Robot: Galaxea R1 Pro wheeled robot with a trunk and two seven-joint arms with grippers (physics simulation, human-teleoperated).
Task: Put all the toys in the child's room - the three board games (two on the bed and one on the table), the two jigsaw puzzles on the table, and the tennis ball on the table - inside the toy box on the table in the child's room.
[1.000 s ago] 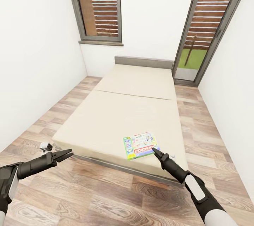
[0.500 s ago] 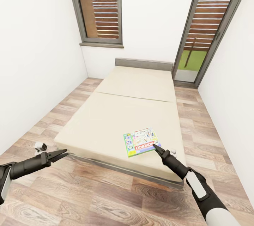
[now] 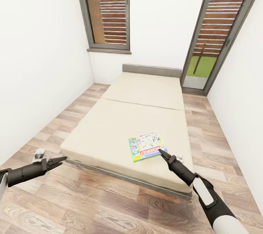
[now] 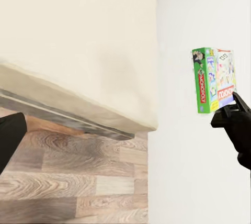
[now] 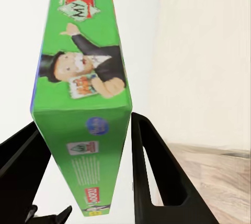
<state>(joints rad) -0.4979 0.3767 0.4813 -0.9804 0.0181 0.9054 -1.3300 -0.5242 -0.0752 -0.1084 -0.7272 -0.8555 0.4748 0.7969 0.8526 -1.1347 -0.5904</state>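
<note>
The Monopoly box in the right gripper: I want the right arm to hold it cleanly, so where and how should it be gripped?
Keep gripping the Monopoly box by its thin green edge nearest the foot of the bed. It is already held up off the bed, its edge between the fingers. The right gripper already straddles that edge, one finger on each broad face.

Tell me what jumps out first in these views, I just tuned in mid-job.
The green-and-white Monopoly board game is held in the air by the right gripper near the foot-end corner of the beige bed. The right gripper is at its corner, and the right wrist view shows the box edge gripped between the jaws. The left gripper hovers over the wood floor beside the bed's other foot corner.
</note>
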